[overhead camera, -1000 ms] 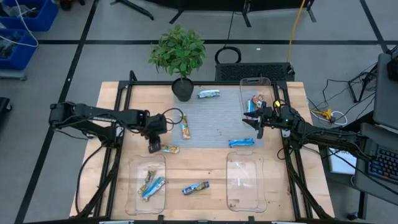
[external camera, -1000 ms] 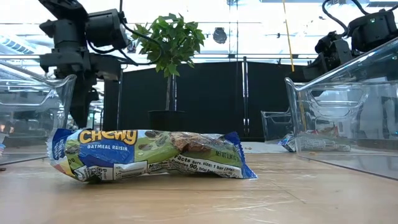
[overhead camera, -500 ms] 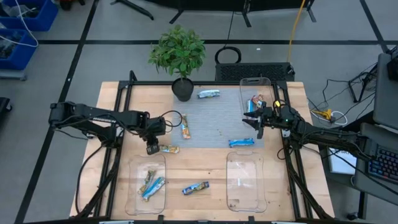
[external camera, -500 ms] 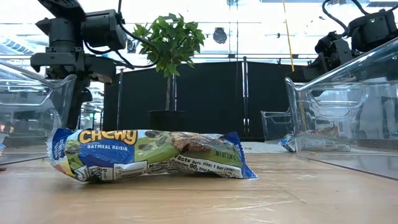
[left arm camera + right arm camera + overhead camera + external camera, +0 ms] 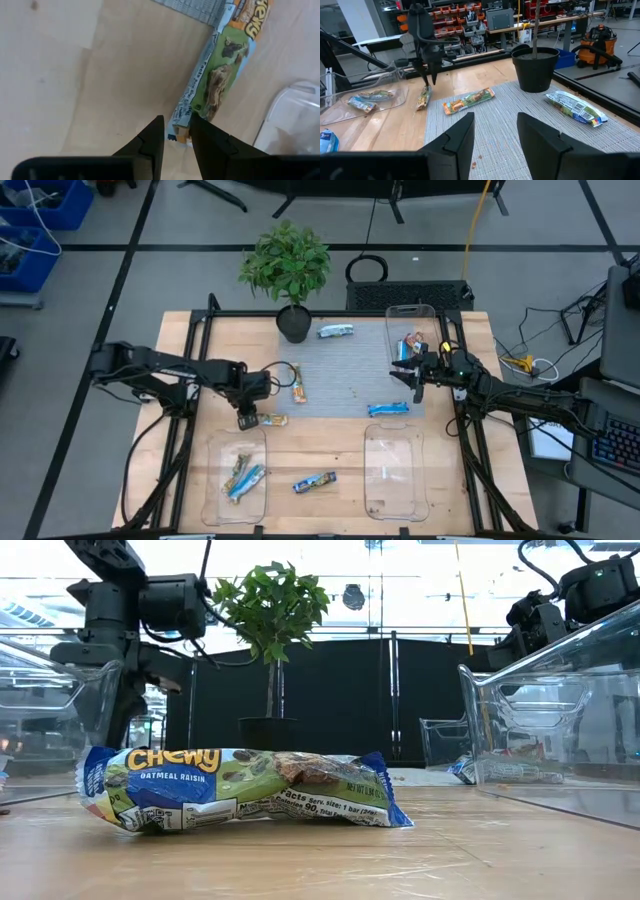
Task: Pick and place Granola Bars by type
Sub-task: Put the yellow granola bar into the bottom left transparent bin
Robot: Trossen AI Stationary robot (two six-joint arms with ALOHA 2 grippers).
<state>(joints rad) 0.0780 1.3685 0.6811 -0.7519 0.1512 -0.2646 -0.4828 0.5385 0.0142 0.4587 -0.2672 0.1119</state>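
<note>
My left gripper (image 5: 247, 420) points down at the left end of a green-and-gold granola bar (image 5: 272, 420) lying flat on the wood beside the grey mat, and its fingers are still part open at it. My right gripper (image 5: 415, 380) hovers open over the mat's right side. An orange bar (image 5: 298, 388) and two blue bars (image 5: 336, 331) (image 5: 388, 409) lie on the mat. Another bar (image 5: 315, 481) lies near the table's near edge. Bars lie in the near-left tray (image 5: 243, 475) and the far-right tray (image 5: 412, 345). My left gripper (image 5: 176, 120) has the green-and-gold bar's crimped end (image 5: 179, 131) between its two fingertips. The fingers come from above, pointing down, and lie across the bar. The bar lies flat on the table, and its other end reaches toward the mat.
A potted plant (image 5: 290, 270) stands at the mat's far edge. A clear tray (image 5: 392, 470) with nothing visible in it sits near-right. The grey mat (image 5: 350, 365) has bare room in its middle. The low view shows a blue-and-green bar (image 5: 245, 788) close up between tray walls.
My left arm has shifted its pose a little, while its gripper stays at the green-and-gold bar's left end. The bar lies where it was. My right arm has kept still.
</note>
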